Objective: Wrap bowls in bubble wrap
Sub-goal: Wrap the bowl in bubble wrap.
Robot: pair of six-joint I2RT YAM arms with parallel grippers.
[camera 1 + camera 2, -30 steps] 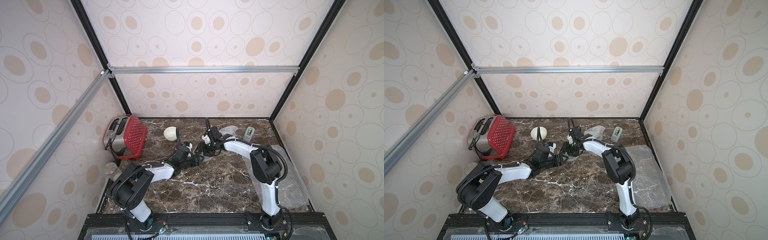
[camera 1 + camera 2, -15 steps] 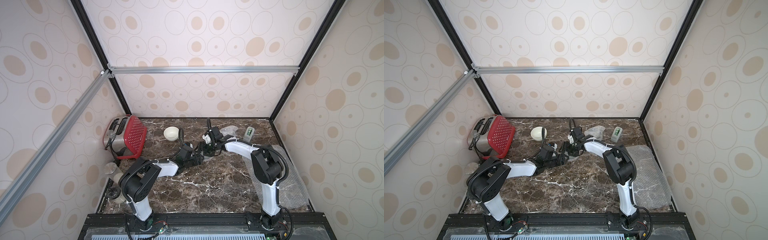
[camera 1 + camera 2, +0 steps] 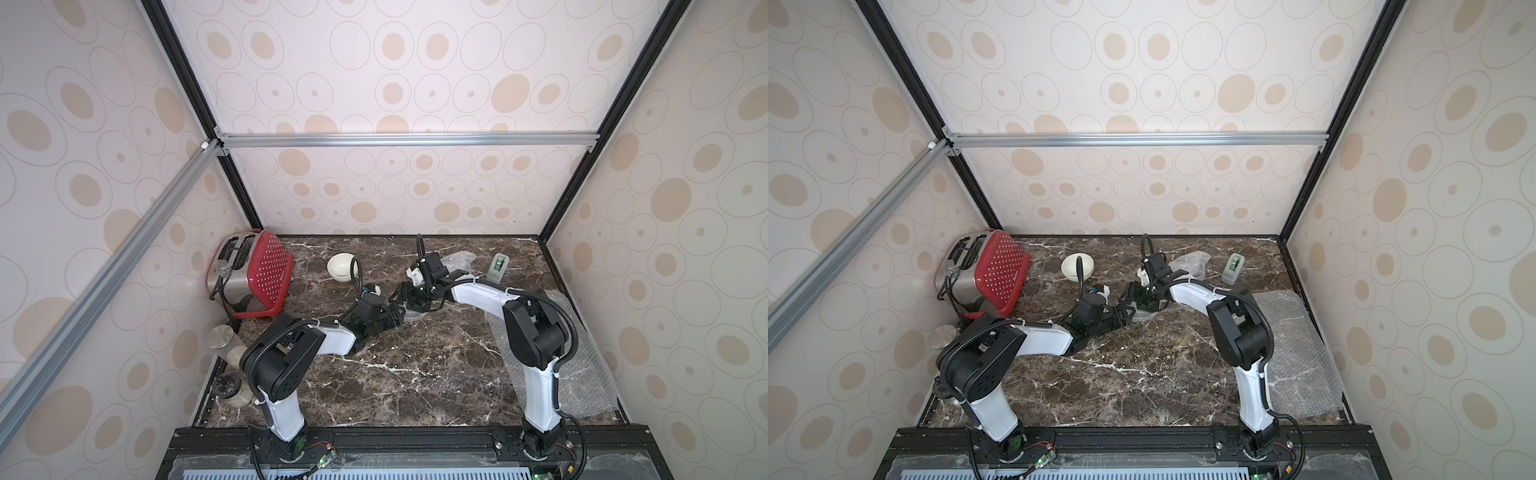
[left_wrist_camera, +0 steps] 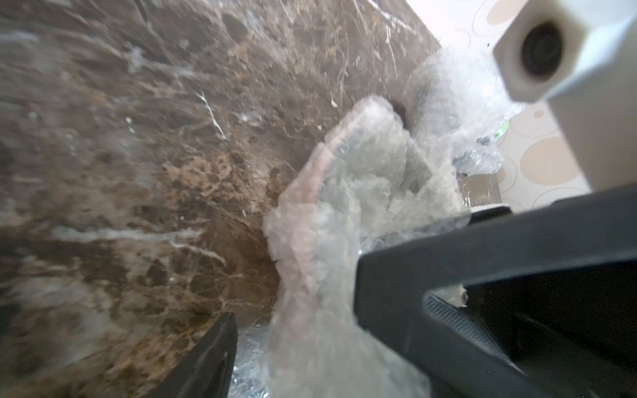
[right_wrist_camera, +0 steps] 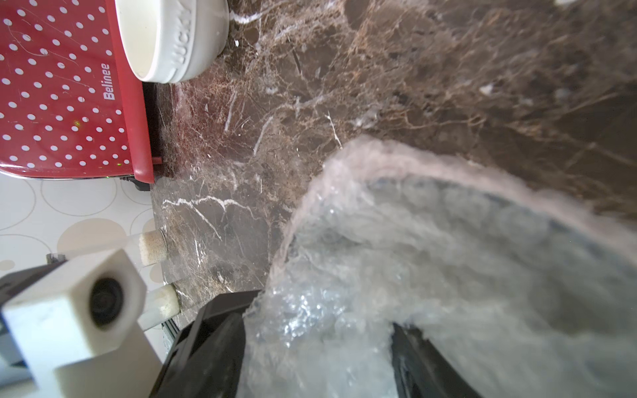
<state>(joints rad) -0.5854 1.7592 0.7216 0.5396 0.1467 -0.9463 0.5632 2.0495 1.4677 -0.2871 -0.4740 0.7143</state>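
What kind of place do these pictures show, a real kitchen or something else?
Probably a mock kitchen counter inside a robot test cell, not a real kitchen: a red toaster and glass jars stand on a marble-look countertop, but wallpapered panels on an aluminium frame enclose it.

Robot test booth dressed as a kitchen corner.
Aluminium bars and black posts carry panels of dotted wallpaper; two white robot arms stand on a rail before a brown marble counter with a red toaster, glass jars and a cream bowl.
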